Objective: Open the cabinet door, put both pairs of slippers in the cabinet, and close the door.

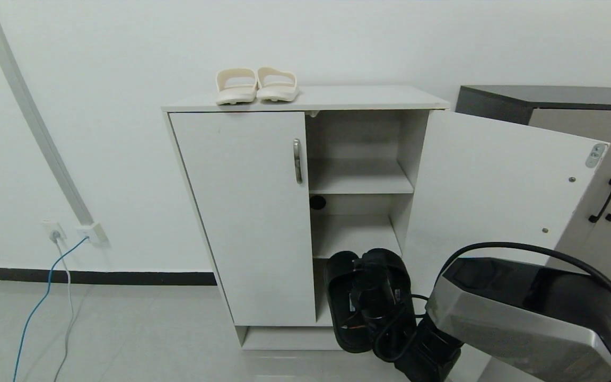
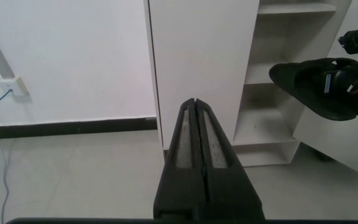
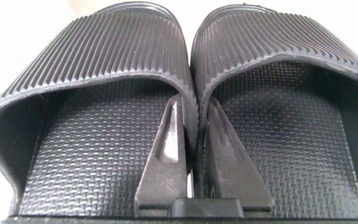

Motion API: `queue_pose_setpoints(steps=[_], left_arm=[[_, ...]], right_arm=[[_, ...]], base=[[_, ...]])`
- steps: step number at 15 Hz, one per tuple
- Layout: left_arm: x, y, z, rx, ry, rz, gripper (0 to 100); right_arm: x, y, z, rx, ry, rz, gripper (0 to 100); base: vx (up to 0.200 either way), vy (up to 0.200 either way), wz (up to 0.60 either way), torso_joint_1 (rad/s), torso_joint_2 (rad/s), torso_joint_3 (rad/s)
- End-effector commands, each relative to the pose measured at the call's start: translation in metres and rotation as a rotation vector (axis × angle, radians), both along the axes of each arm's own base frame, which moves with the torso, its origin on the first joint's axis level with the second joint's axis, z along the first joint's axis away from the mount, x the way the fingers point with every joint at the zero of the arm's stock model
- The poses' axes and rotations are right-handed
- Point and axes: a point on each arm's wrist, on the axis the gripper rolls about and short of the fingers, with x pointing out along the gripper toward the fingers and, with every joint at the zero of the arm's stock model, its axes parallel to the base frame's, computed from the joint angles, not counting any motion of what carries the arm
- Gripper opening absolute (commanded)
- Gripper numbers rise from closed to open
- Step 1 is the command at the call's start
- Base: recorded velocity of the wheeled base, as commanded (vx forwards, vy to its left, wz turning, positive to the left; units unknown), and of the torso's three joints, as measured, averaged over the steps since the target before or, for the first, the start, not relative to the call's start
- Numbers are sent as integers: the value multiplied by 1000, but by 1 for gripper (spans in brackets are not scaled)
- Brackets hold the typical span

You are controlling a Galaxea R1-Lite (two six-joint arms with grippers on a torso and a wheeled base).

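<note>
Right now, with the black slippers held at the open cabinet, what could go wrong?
The right gripper pinches the black slippers only by their touching inner walls, so one could slip free. The pair looks nearly as wide as the bottom compartment and may catch the closed left door or open right door. A bump could shake the cream slippers off the front edge of the cabinet top.
</note>
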Motion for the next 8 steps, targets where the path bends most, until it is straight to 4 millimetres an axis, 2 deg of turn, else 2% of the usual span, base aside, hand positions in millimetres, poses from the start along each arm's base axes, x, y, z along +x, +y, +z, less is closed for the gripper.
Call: queue_pose_setpoints(steps=[1, 8], left_arm=[[0, 0, 0, 0, 2, 0, 0], [0, 0, 0, 0, 2, 0, 0]], right_arm=[[-1, 0, -2, -3, 3, 2, 0], [0, 0, -8, -2, 1, -1, 0]], base=[[0, 0, 0, -2, 2, -193], [0, 0, 0, 4, 1, -195]])
